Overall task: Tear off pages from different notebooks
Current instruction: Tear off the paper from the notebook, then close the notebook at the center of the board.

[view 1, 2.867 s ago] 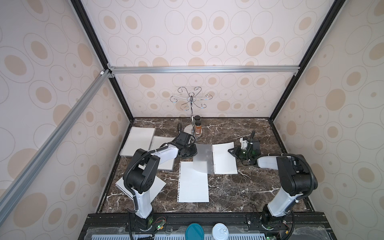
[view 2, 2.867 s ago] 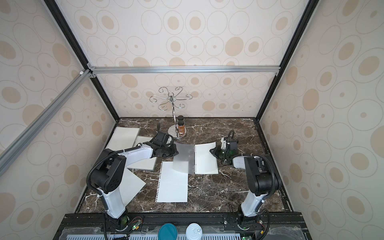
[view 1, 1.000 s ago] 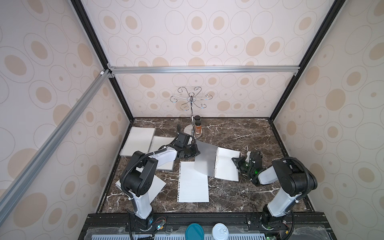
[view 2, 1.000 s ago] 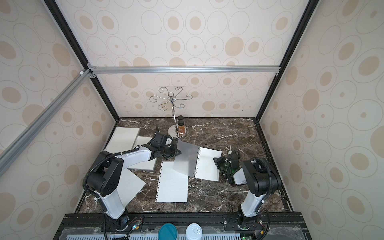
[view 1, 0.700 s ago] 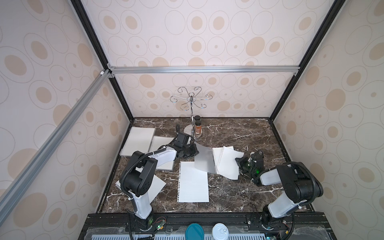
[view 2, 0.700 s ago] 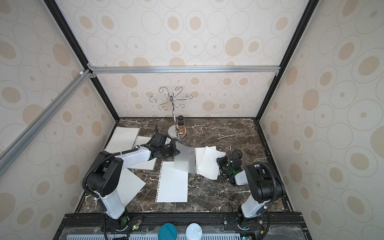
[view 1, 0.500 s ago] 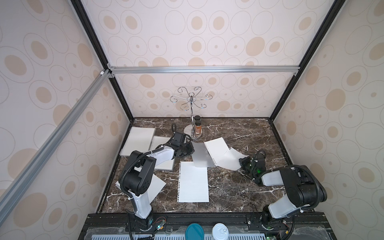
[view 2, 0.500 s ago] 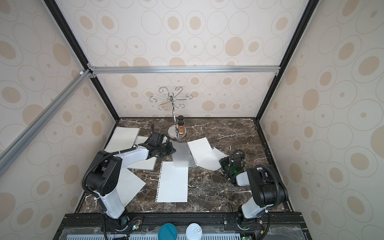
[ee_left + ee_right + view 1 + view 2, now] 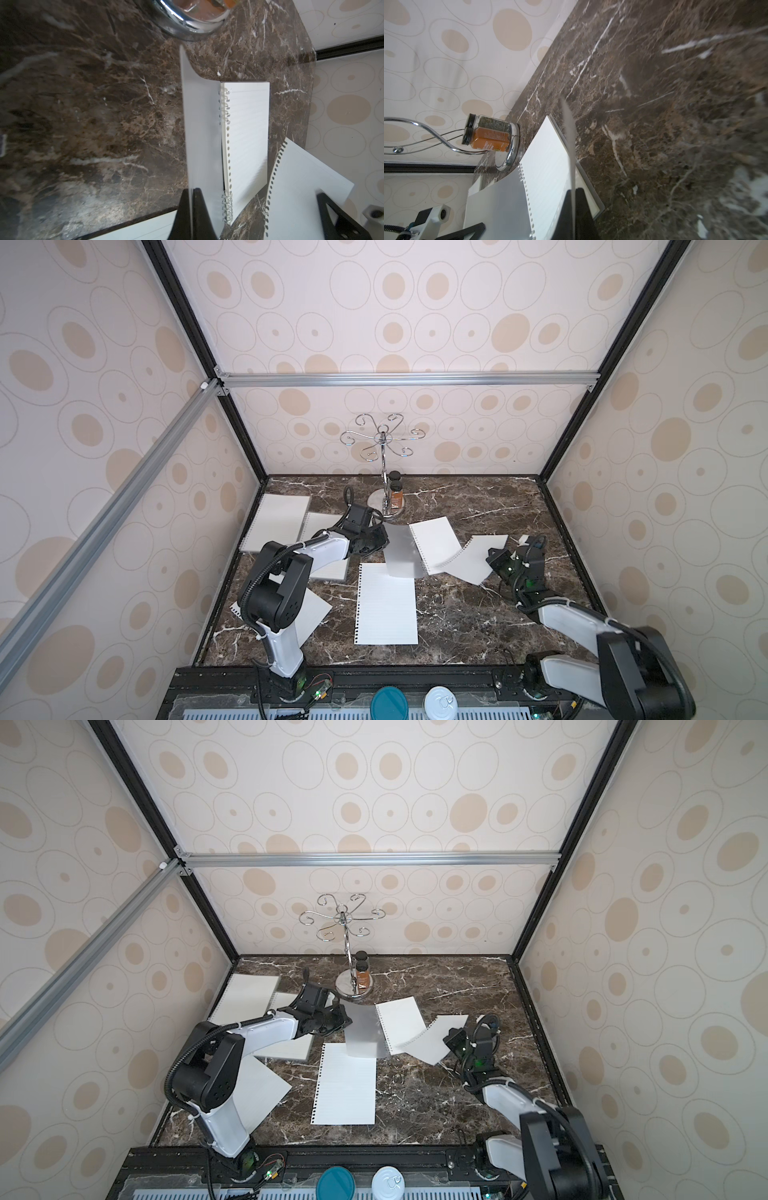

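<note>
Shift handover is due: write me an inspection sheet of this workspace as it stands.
Surface: dark marble table, no spills seen.
Job's things: open notebook mid-table; torn page lifted beside it, apparently free of the coil; loose page flat in front; second notebook back left.
Clutter: chrome hook stand with spice jars at the back.
Grippers: left gripper shut on the grey cover; right gripper shut on the torn page.
Cables: black hose along the left arm, no snag seen.
Surroundings: patterned walls, aluminium frame.
</note>
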Available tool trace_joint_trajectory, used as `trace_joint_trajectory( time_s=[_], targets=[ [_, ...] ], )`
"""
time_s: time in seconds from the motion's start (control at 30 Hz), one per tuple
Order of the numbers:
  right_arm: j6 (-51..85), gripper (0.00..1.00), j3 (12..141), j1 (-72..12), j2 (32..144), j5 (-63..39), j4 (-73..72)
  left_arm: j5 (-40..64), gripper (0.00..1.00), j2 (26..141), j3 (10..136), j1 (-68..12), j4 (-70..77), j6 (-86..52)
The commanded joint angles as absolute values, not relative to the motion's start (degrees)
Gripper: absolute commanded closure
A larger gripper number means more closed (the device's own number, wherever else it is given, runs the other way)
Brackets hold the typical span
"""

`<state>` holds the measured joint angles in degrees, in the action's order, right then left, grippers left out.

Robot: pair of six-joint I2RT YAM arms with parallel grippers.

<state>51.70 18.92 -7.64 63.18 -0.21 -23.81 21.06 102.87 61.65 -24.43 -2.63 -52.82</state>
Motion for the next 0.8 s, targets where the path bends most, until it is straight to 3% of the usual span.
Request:
trace_joint_trajectory(
  time_s=[0.0, 0.17, 0.53, 0.77],
  targets=[
    [45.32, 1.00, 17.87, -7.63, 55.63, 5.73, -10.44, 19.79, 1.00, 102.56, 63.36, -24.20, -4.92, -52.18],
    [42.00, 1.00, 15.80, -7.52, 48.36, 4.89, -6.23, 20.99, 1.00, 102.97, 64.29, -24.24, -4.96, -51.65],
    [39.99, 1.00, 14.02, -7.47, 38.65, -14.30, -3.70, 13.14, 1.00, 108.32, 85.91, -26.10, -22.89, -43.62],
    [45.02, 1.00, 14.58, -7.04, 31.43, -16.26, 6.01, 18.14, 1.00, 115.01, 92.03, -30.76, -18.48, -47.67]
  ],
)
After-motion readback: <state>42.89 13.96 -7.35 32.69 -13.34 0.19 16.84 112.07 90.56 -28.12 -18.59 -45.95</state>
